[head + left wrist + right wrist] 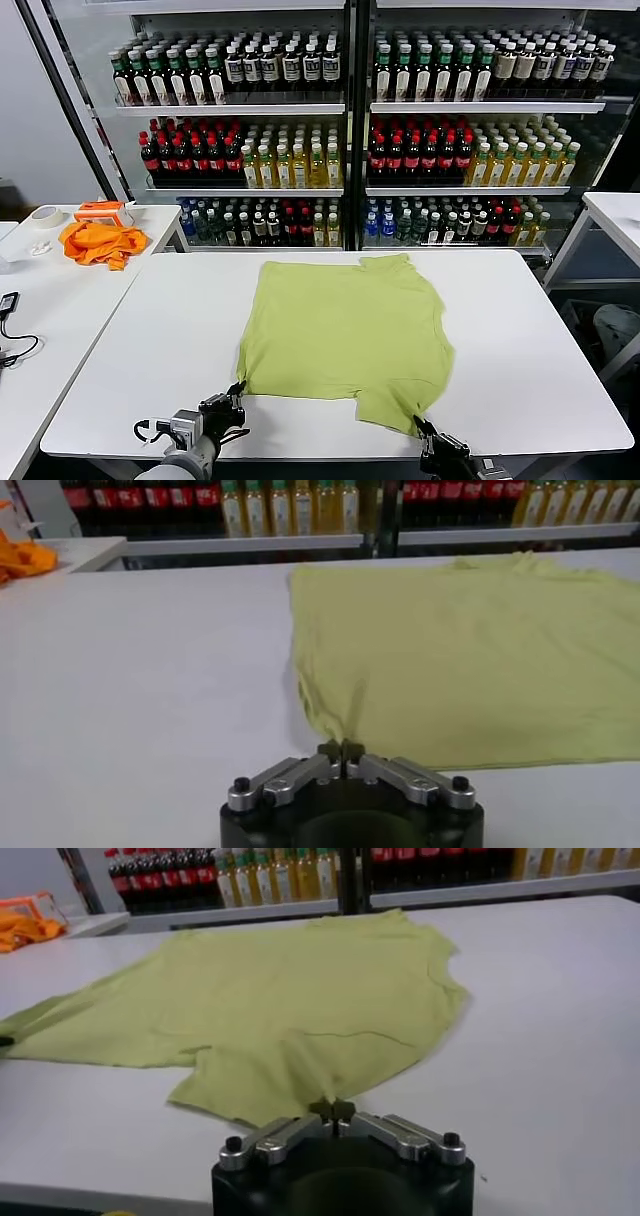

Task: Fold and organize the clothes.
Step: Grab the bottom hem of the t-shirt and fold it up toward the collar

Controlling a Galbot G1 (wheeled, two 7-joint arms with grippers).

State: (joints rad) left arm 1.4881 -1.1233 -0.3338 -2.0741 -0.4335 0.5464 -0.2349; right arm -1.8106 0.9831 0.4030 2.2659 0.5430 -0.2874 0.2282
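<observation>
A light yellow-green T-shirt (345, 335) lies spread on the white table (520, 330), its plain side up. My left gripper (236, 391) is at the shirt's near left corner, shut on the fabric edge; in the left wrist view the cloth (460, 650) puckers into the closed left gripper (341, 748). At the near right corner, by the sleeve, my right gripper (421, 427) is also shut, and the right wrist view shows the shirt (290, 1008) pinched at the right gripper (332, 1109). Both corners rise slightly off the table.
A bright orange cloth (98, 243) lies on a side table (60, 300) at the left, beside a tape roll (45, 216) and a cable (10, 345). Drink shelves (350, 110) stand behind the table. Another white table (615, 215) is at the right.
</observation>
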